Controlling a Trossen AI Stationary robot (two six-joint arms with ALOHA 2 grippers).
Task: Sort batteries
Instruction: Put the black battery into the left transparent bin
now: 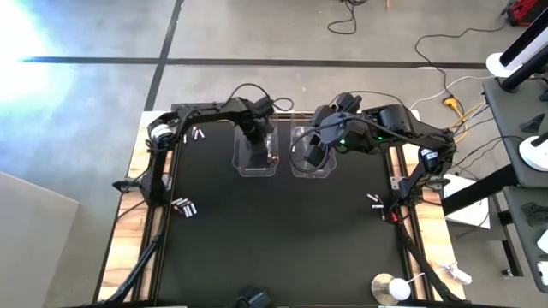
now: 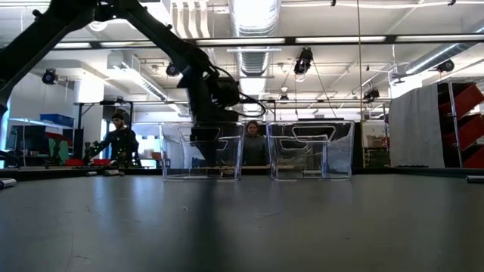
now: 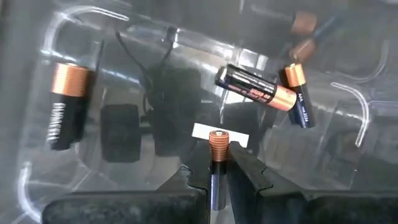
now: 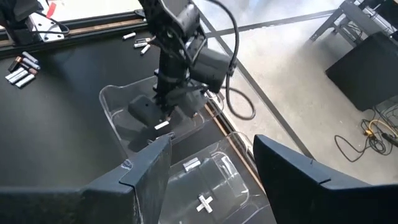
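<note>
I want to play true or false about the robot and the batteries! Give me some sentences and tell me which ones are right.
1. The left gripper pinches a battery with a copper-coloured end. True.
2. The left gripper hangs over bare table, far from the tubs. False: it reaches into the left clear tub.
3. That tub already has dark copper-topped batteries lying in it. True.
4. The right gripper carries a battery too. False: its fingers stand apart with nothing between them, above the right clear tub.
5. All the batteries are in tubs. False: loose batteries lie on the black mat.
</note>
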